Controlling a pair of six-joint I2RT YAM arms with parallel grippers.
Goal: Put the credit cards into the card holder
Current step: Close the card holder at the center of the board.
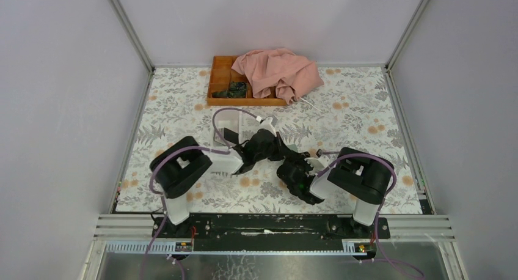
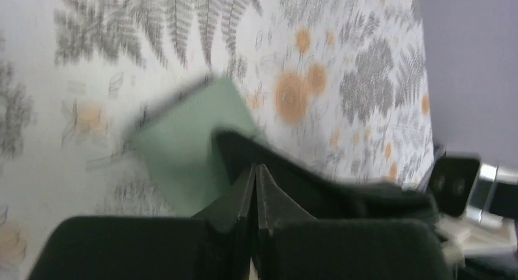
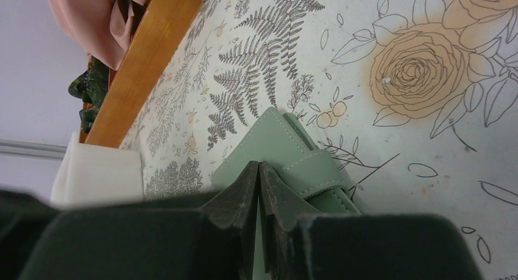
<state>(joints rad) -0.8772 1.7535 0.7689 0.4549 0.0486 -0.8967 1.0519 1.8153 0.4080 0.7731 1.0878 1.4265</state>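
Seen from above, the left gripper (image 2: 253, 170) and the right gripper (image 3: 259, 165) are crowding together at the table's centre, leaving hardly any passage between them. The card holder (image 3: 278, 148) is lying right at their fingertips. At twelve o'clock the wooden tray (image 1: 241, 101), with a pink cloth (image 1: 278, 72) heaped over it, is blocking the far edge. A white box (image 3: 98, 173) is standing at ten o'clock. Toward three and nine o'clock the floral table cover (image 1: 366, 121) is lying open as far as the enclosure walls (image 1: 61, 109).

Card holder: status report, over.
Left gripper shut, right gripper shut. Card holder closed, strap across, right at both grippers. No cards in sight. Nothing blocking.
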